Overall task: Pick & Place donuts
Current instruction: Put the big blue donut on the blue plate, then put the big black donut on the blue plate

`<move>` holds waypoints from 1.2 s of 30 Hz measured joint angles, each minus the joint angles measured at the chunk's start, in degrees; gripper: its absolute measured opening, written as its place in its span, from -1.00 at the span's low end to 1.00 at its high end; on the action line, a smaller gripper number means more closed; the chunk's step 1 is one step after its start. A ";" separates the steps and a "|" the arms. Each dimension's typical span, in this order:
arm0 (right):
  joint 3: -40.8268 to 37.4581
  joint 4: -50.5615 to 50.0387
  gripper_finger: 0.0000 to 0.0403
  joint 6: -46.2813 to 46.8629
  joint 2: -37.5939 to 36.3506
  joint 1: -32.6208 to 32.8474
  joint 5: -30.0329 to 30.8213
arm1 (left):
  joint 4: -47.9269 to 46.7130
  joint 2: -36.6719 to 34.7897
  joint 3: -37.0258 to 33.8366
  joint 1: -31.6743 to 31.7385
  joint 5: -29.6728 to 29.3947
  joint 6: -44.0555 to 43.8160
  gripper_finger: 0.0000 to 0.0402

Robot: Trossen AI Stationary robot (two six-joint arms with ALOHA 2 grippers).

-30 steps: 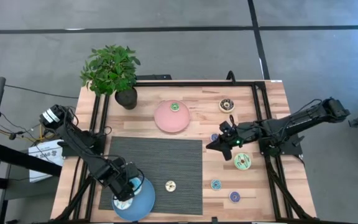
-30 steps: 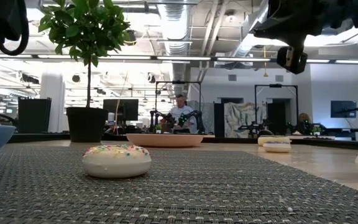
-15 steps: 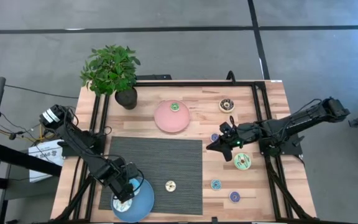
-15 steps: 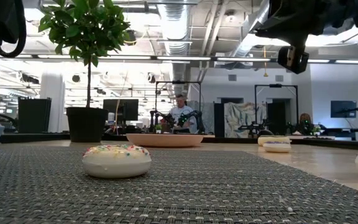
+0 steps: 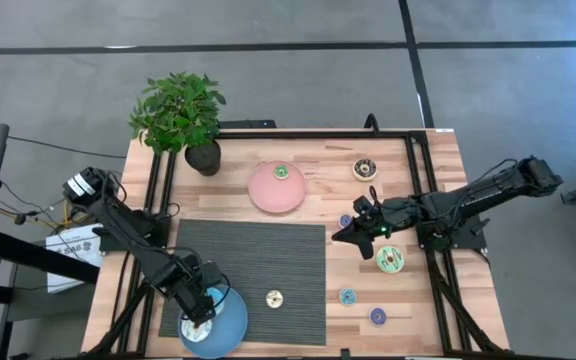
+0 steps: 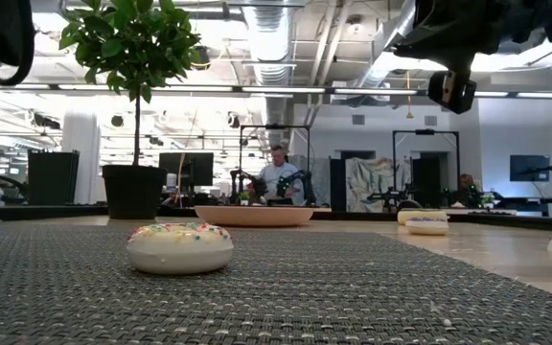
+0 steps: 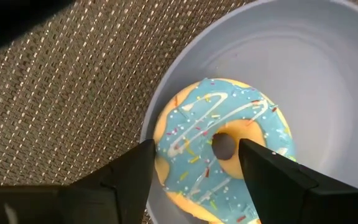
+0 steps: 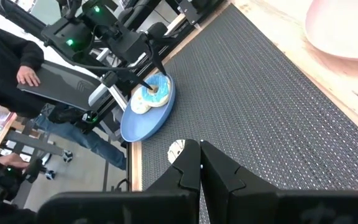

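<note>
At the left near corner of the counter (image 5: 438,150), the left claw (image 5: 200,312) hangs over the blue plate (image 5: 230,325), which lies partly on the dark woven mat (image 5: 258,255). Its fingers (image 7: 129,171) are spread, one at the outer edge and one near the hole of a teal-iced donut (image 7: 222,146) that lies flat inside the plate near its rim; whether the fingers touch the donut cannot be told. The right wrist view shows a second, paler donut (image 8: 138,106) on the same plate beside the teal one. Farther right on the mat, a cream donut (image 5: 274,297) with sprinkles lies alone. Behind the mat stand a potted plant (image 5: 180,115) and a pink plate (image 5: 276,188) bearing a small green donut (image 5: 281,172). Right of the mat, on bare wood, the right claw (image 5: 343,235) hovers near the mat's edge, fingers pressed together and holding nothing. Around it lie a brown donut (image 5: 365,168) toward the back, a blue-purple donut (image 5: 346,221) just beside the claw, a large pale green donut (image 5: 390,260), a small teal donut (image 5: 348,296), and another blue-purple donut (image 5: 378,316) nearest the front.
</note>
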 joint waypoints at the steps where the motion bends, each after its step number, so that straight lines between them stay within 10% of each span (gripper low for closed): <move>1: 0.00 0.00 -1.00 0.00 0.00 0.00 0.00 | -0.11 -0.45 0.00 0.00 -0.41 -0.05 0.13; 22: 0.00 0.00 -1.00 -0.42 0.02 -0.27 0.05 | -0.99 -13.25 0.02 5.52 -12.21 -2.27 0.12; 36: 0.00 0.00 -1.00 -0.46 0.13 -4.37 0.20 | 14.14 -14.91 0.04 16.49 -21.89 20.51 0.12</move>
